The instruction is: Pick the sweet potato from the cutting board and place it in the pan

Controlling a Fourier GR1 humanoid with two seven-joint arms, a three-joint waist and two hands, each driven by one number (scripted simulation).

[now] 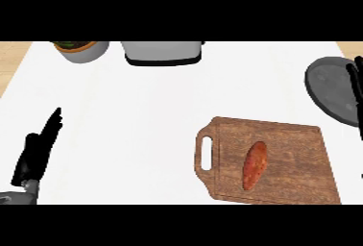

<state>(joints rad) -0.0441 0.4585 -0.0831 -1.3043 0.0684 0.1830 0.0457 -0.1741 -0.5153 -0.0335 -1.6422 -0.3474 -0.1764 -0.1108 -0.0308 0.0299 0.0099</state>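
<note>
So right now the sweet potato (pixel 254 165) is just lying crosswise on the cutting board (pixel 297 144), untouched. My left hand (pixel 39 149) is parked at the lower left with its fingers straight and holding nothing, and it's well away from the board, so I'd guess it isn't meant for this job. The pan (pixel 330 89) at the right edge looks empty as far as I can see. Black fingers (pixel 356 79) over it are probably my right hand, but I can't tell their pose.
</note>
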